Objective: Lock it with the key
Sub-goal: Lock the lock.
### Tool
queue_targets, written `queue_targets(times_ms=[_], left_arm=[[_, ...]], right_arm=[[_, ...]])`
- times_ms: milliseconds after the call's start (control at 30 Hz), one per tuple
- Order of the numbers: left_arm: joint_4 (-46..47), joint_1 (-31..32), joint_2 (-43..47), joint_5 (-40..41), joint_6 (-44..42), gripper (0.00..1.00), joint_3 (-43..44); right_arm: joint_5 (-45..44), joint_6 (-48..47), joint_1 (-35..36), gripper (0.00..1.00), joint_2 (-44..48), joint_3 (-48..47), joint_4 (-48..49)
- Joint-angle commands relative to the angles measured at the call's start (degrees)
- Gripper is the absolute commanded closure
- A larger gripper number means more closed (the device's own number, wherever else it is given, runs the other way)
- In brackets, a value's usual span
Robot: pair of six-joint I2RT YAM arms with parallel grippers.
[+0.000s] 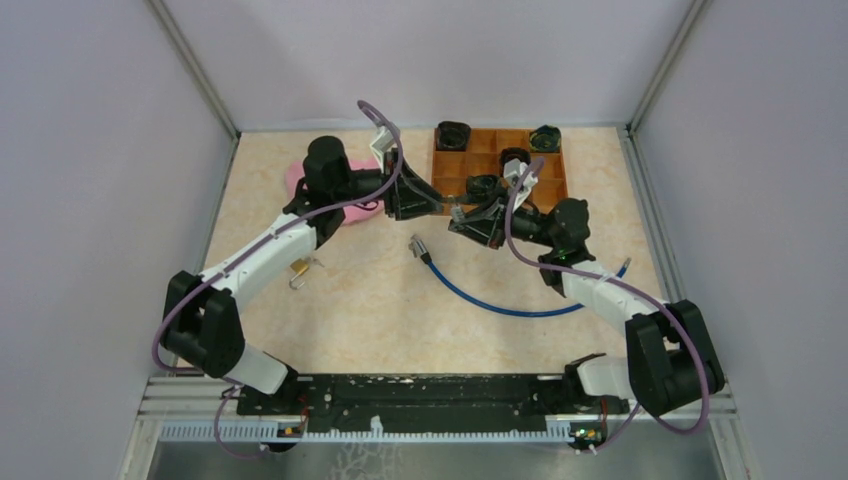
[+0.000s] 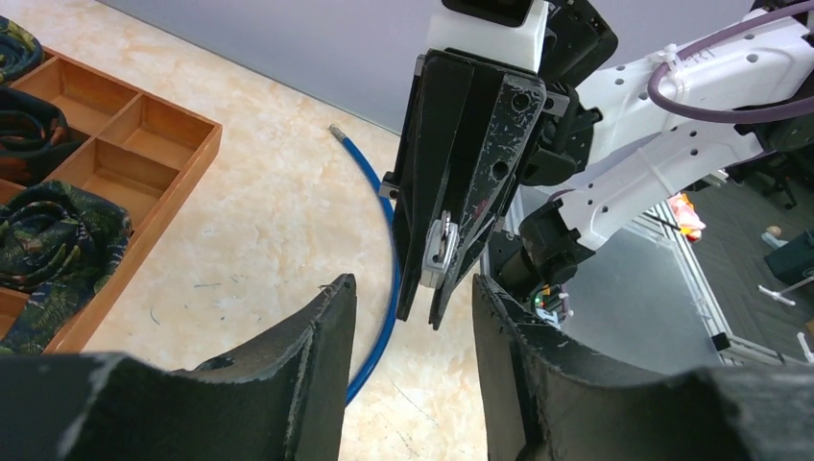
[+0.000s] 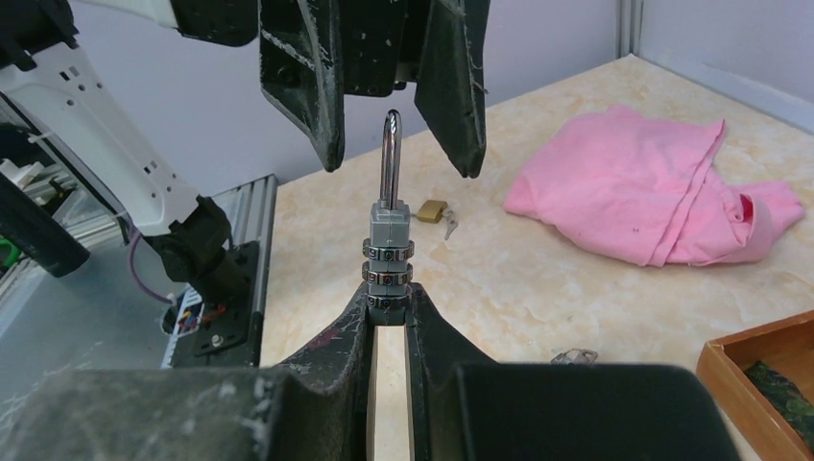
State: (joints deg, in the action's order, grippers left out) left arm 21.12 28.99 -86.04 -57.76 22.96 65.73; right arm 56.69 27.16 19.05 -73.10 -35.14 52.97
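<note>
Right gripper (image 3: 391, 305): clamped on the lower body of a grey combination padlock (image 3: 388, 252), held aloft over the middle of the tabletop (image 1: 380, 320), towards its far edge
Held lock's long axis: in line with the right fingers, shackle (image 3: 392, 158) leading, aimed straight at the opposing arm
Left gripper (image 3: 398, 165): jaws apart and holding nothing, one finger on either side of the shackle tip, not touching it
Shackle state: seen edge-on, latched or sprung cannot be told
Brass padlock (image 3: 432, 209): flat on the tabletop near its left edge, just beside the left forearm, key (image 3: 449, 227) at its side; whether the key sits in the lock is too small to tell
Judged target: the dial lock in hand, though it shows no key
Deciding relation: dial lock's shackle between the open left fingers, its body still clamped in the right gripper
Next move calls for: left fingers closing on the dial lock's shackle
Also on the tabletop: pink cloth (image 3: 653, 197) by the far left corner, blue cable (image 1: 500, 300) curling across the middle, wooden tray (image 1: 561, 176) at the far edge
</note>
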Motion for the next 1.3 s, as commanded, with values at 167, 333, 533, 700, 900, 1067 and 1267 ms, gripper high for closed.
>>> queue_targets(times_ms=[167,333,533,700,900,1067,1267], left_arm=[[11.37,0.96,-0.55,-3.16,6.91,0.56,-1.47],[14.88,1.66,-1.2,-4.13,8.58,0.6,-1.8],[15.14,2.58,-2.27,-3.69,7.87,0.58,-1.86],[15.34,3.06,-3.24,-3.37,7.73,0.56,-1.33],[15.35,4.11,-4.62,-3.17,7.98,0.61,0.23],[15.35,4.21,-4.93,-3.27,7.98,0.69,0.49],[15.26,4.23,-4.55,-3.26,7.85,0.7,0.53]], right_arm=[[-0.8,7.64,-0.28,1.0,2.26,0.0,11.12],[-1.0,8.96,-0.31,1.0,2.18,0.55,13.24],[-1.32,10.7,-0.24,1.0,1.82,1.1,15.99],[-1.27,11.17,-0.24,1.0,1.65,1.21,16.73],[-1.29,10.59,-0.11,1.0,1.17,1.41,16.5],[-1.14,9.66,-0.14,1.0,1.3,1.77,15.82],[-0.88,9.07,-0.08,1.0,1.47,1.97,15.32]])
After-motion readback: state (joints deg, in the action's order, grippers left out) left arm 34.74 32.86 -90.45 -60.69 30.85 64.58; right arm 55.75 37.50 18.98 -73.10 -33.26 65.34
